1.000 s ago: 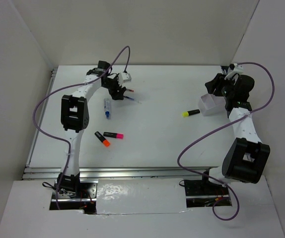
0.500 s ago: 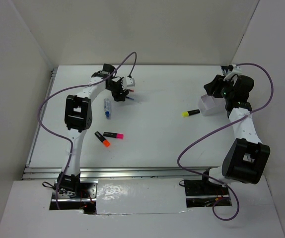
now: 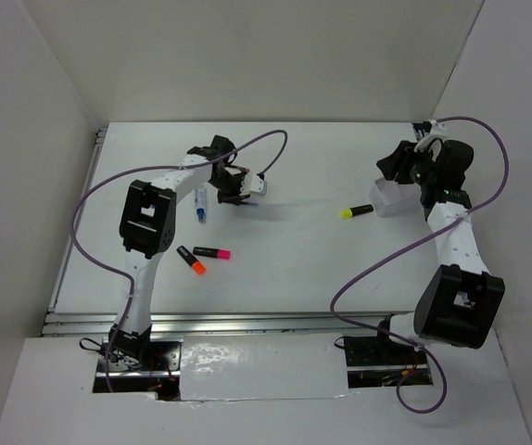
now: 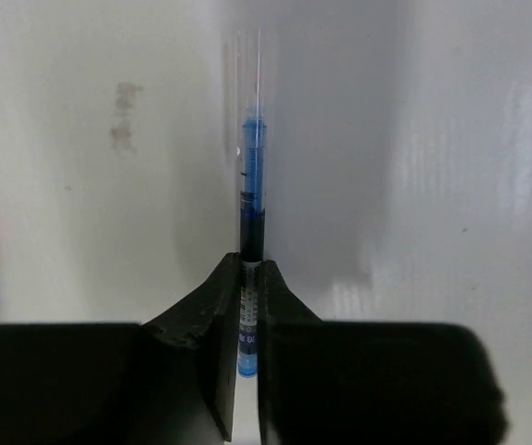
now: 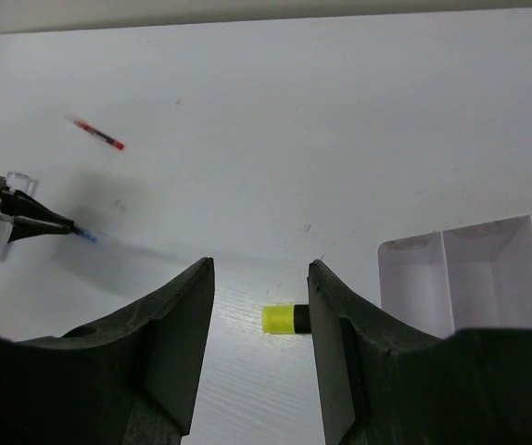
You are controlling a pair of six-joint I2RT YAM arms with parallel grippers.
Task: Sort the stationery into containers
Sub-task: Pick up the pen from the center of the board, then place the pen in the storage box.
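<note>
Overhead view looks down; wrist views (close, low) share tabletop (image 3: 294, 269).

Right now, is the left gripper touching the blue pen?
Touching. The left wrist view shows the left gripper with both fingers pressed flat against the blue pen, no gap on either side.

Right hand (image 5: 259, 295): hovering over the surface (image 5: 340, 111), fingers standing apart.
Highlighter (image 5: 285, 319): lying on the surface, yellow end showing between the fingers.
Box (image 5: 461, 278): sitting at right, near the highlighter, dividers showing.
Red pen (image 5: 97, 133): lying well apart, upper left.
Left hand (image 5: 2, 221): pinching a blue pen (image 5: 85, 235) at the left edge.
</note>
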